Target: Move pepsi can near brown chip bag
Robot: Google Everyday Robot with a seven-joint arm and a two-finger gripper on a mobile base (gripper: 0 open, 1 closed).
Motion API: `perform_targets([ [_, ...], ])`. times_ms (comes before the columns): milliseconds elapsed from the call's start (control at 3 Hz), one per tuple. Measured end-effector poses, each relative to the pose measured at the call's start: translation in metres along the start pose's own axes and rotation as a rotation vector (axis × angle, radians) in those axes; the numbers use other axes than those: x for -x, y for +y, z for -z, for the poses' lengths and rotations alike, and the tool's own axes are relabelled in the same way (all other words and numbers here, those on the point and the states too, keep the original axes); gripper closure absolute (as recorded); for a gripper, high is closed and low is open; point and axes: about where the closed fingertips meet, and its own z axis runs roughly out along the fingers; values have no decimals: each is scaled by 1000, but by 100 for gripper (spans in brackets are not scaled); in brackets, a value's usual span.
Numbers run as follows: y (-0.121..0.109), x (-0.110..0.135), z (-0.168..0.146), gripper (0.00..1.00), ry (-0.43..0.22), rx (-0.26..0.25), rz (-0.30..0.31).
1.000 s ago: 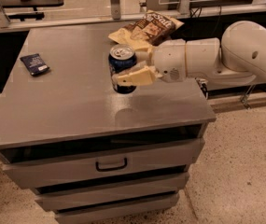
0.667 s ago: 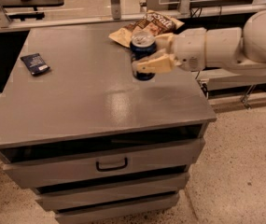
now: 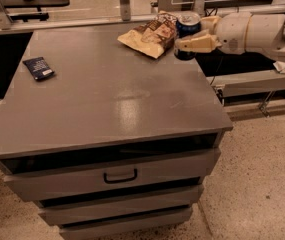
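Note:
The pepsi can point(image 3: 187, 24), dark blue with a silver top, is at the far right edge of the grey cabinet top point(image 3: 107, 94), right beside the brown chip bag point(image 3: 149, 34). My gripper point(image 3: 194, 36) reaches in from the right and is shut on the can, one cream finger across its front. The chip bag lies flat, tan and dark brown, at the back right of the top. The can hangs above the surface.
A flat dark-blue packet point(image 3: 38, 67) with a white label lies at the left edge. The cabinet has a drawer with a dark handle point(image 3: 120, 176) below. My white arm point(image 3: 262, 31) spans the right side over a low shelf.
My gripper has carried the can from the middle right of the top back and to the right, up to the chip bag's right side.

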Motion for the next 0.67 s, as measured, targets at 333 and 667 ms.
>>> perform_targets([
  [333, -38, -26, -9, 100, -12, -47, -50],
  [667, -56, -50, -29, 100, -30, -52, -105],
])
